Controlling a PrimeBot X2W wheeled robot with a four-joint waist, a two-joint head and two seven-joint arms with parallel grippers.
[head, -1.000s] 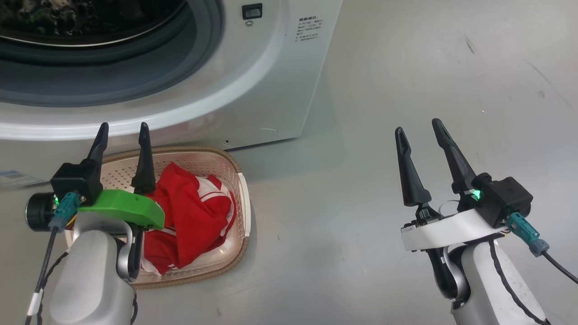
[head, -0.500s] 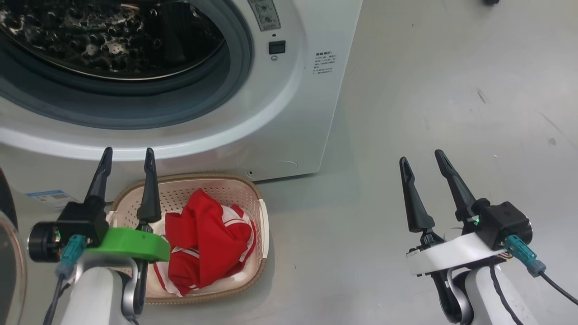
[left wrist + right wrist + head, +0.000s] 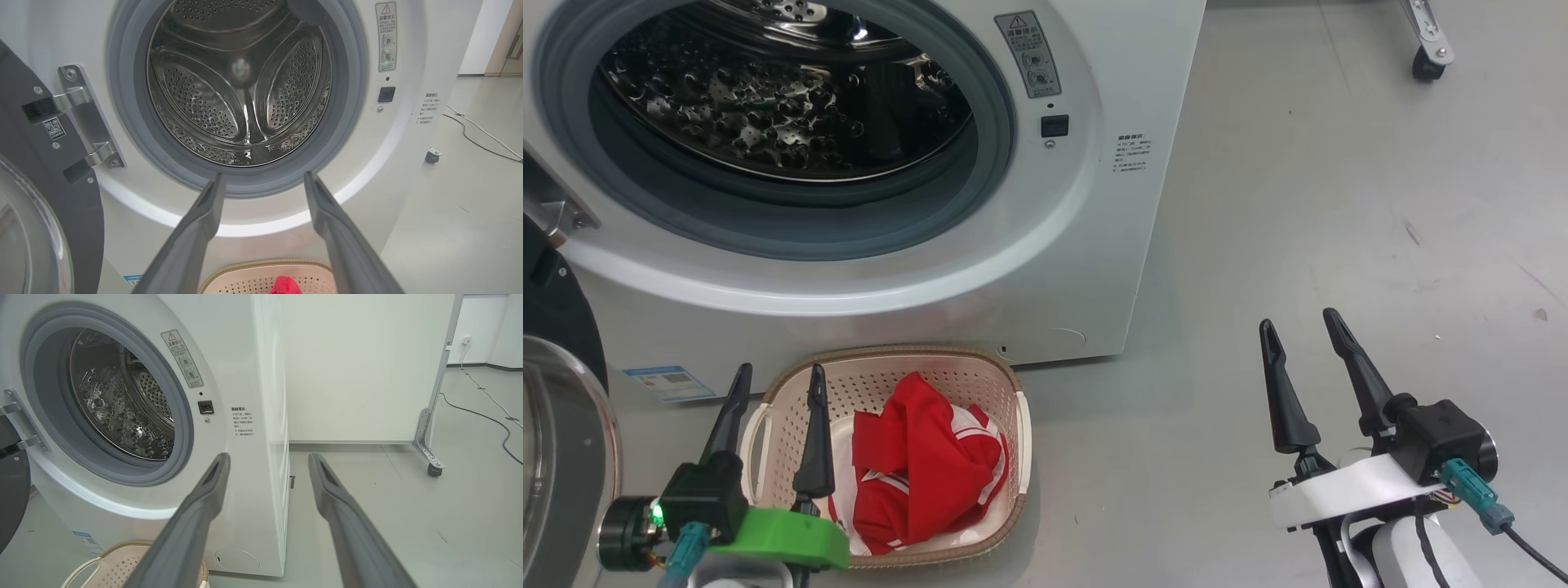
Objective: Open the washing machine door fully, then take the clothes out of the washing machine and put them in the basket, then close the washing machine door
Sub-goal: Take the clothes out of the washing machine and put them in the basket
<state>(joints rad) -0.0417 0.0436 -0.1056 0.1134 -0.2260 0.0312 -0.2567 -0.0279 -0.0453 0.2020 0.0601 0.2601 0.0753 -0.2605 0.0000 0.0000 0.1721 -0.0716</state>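
Standing on the grey floor (image 3: 1298, 204): white washing machine (image 3: 1094, 245), port uncovered, steel drum (image 3: 784, 114) visible; washing machine door (image 3: 560, 327) swung open at its left, black rim and glass showing; basket (image 3: 890, 353) on the floor just before the machine, red-and-white clothes (image 3: 923, 474) heaped inside; left gripper (image 3: 780, 369) above the basket's left end, jaws spread wide, holding nothing; right gripper (image 3: 1298, 318) well apart to the right over the floor, jaws equally wide, holding nothing.

Your left gripper (image 3: 780, 371) has two long dark tapered fingers (image 3: 815, 441) on a bright green bracket (image 3: 784, 537), your right gripper (image 3: 1298, 320) the same on a white bracket (image 3: 1347, 490), each by a black camera block (image 3: 1441, 433) with a teal cable plug (image 3: 1474, 494).
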